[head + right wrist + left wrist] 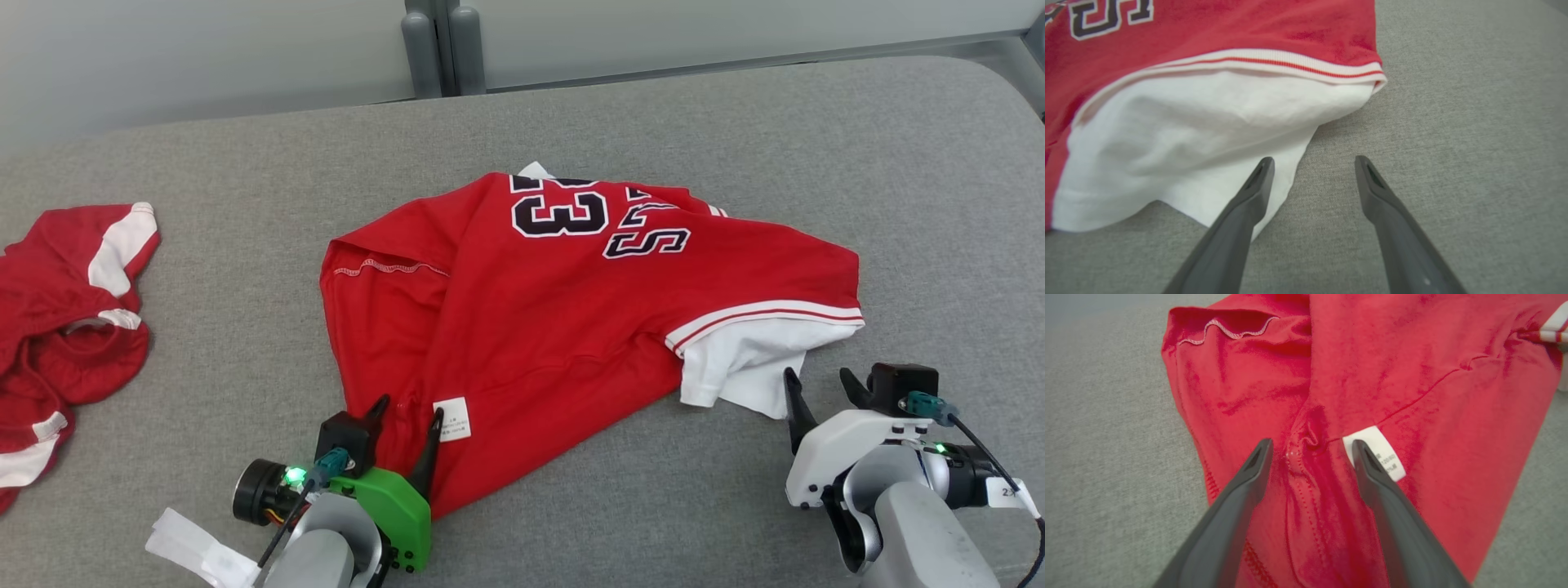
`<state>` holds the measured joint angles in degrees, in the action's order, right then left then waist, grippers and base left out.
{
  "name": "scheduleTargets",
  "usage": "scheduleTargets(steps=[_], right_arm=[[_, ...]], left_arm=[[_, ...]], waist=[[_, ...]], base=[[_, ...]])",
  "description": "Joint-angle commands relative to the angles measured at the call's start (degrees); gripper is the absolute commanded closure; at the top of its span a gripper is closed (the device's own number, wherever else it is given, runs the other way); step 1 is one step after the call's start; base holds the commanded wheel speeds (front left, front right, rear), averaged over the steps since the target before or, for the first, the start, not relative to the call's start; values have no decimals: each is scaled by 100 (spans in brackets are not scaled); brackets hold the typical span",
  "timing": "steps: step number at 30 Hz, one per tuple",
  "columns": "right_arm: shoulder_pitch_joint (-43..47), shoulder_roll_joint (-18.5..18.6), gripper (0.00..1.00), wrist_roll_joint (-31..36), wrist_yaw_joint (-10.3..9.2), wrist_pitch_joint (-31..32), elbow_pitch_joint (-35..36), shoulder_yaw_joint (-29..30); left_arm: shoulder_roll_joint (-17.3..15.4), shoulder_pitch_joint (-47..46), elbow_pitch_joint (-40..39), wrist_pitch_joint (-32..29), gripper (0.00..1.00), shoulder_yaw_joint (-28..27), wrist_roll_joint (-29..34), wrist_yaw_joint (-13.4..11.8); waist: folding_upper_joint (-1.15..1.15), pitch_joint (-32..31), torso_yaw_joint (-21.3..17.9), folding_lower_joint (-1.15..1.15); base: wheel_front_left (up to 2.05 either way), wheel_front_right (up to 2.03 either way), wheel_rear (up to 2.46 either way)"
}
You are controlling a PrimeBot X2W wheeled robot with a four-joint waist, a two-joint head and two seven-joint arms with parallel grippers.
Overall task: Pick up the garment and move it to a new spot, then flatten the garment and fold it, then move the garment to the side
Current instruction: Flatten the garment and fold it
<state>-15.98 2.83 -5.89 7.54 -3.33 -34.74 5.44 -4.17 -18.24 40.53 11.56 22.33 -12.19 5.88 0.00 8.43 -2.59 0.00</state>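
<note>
The left end effector (411, 406) stands released, its two dark fingers spread wide over the near lower corner of the red jersey (571, 310). In the left wrist view the fingers straddle a puckered seam in the red cloth, and the right-hand finger's tip overlaps the edge of a white care label (1378, 439). Whether the tips press on the fabric cannot be told.

The right end effector (816, 372) is likewise released, its jaws wide apart. It sits just beside the jersey's white sleeve (1188, 134). In the right wrist view one finger lies over the sleeve's near edge and the other over the bare grey counter (1453, 122).

The jersey lies crumpled and partly folded over itself in the middle of the counter. A black number 23 (559, 211) outlined in white and some block letters show near its far edge. A white band with a red stripe runs above the white sleeve.

Well apart, at the counter's left edge, lies a second red and white garment (65, 327), bunched up.
</note>
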Motion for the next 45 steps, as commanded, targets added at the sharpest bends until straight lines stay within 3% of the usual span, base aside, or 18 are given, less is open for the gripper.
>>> scheduleTargets(steps=[1,15,29,30,31,33,34,36,37,38,39,40,41,45], right_arm=[[-136,12,0,18,-10,-39,-149,-56],[-360,-12,0,4,-5,211,-1355,-356],[-302,-29,2,-58,-4,428,-1491,-508],[-304,-29,2,-68,-4,429,-1486,-518],[-303,-30,4,-82,-4,431,-1479,-533],[-295,-33,6,-111,-2,433,-1467,-582],[-284,-37,9,-118,5,451,-1459,-626],[-253,-44,25,-158,13,473,-1442,-697],[-235,-45,51,-177,14,506,-1443,-740],[-215,-45,56,-193,16,531,-1447,-781],[-197,-43,68,-232,15,568,-1443,-814],[-182,-34,94,-234,13,615,-1460,-821],[-178,-25,100,-222,7,660,-1475,-820],[-173,-11,100,-253,-6,696,-1441,-779]], left_arm=[[26,-138,118,-15,0,5,-77,-56],[107,-409,487,11,0,283,-445,15],[122,-530,410,-514,0,541,-854,20],[121,-531,398,-520,9,551,-884,12],[121,-532,387,-525,47,560,-901,-6],[122,-528,370,-520,81,550,-954,-54],[121,-524,367,-519,99,546,-981,-70],[121,-520,374,-495,100,516,-1029,-99],[121,-517,398,-516,100,517,-1046,-119],[121,-521,412,-519,100,520,-1056,-134],[121,-521,421,-509,100,516,-1074,-148],[121,-515,438,-501,100,517,-1082,-148],[121,-518,450,-492,100,523,-1094,-149],[120,-541,471,-421,100,536,-1148,-141]], waist=[[0,34,0,0],[0,-27,135,0],[0,-45,82,0],[0,-44,79,0],[0,-44,76,0],[0,-45,72,0],[0,-47,70,0],[0,-49,68,0],[0,-49,66,0],[0,-49,64,0],[0,-48,62,0],[0,-44,59,0],[0,-39,58,0],[0,-25,65,0]], base=[[0,0,0],[0,0,0],[0,0,0],[0,0,0],[0,0,0],[0,0,0],[0,0,0],[0,0,0],[0,0,0],[0,0,0],[0,0,0],[0,0,0],[0,0,0],[0,0,0]])
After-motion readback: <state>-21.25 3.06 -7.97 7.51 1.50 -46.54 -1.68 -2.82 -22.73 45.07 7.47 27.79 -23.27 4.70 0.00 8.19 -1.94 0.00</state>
